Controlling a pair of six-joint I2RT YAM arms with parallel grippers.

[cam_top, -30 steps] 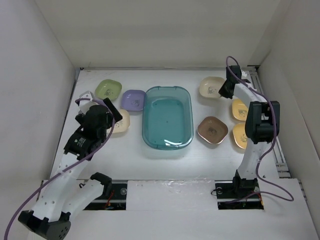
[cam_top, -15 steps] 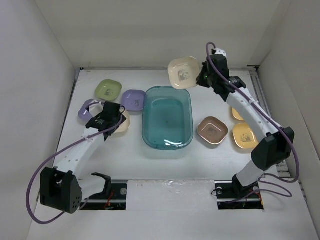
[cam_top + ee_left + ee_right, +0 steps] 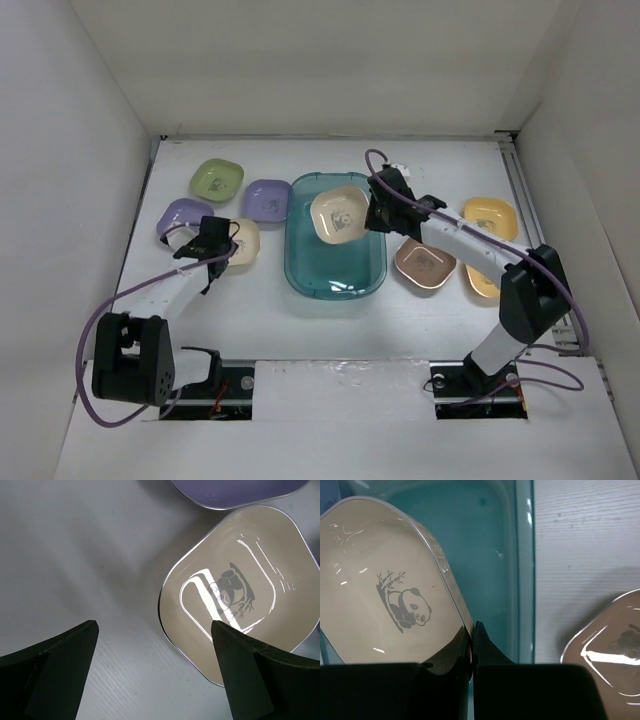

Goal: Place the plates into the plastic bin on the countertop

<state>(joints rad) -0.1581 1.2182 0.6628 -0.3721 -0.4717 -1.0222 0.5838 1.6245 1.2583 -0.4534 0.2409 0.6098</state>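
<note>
i'm on the drop-off: my right hand (image 3: 370,213), clamped on the rim of a cream plate (image 3: 336,214), holds it tilted over the plastic bin (image 3: 335,285), so next i lower and let go, while my left hand (image 3: 155,672) hangs wide open above a second cream plate (image 3: 235,590) on the counter (image 3: 75,555).

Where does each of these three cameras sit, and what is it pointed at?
Top external: fixed above and behind the arms, looking down on the countertop and teal bin; left arm and right arm show.
Left wrist: on the left arm, looking down at the resting cream plate; open left gripper shows.
Right wrist: on the right arm, facing the held cream plate above the bin; the right gripper pinches its rim.
Shared by top and right wrist: that plate, the bin.
</note>
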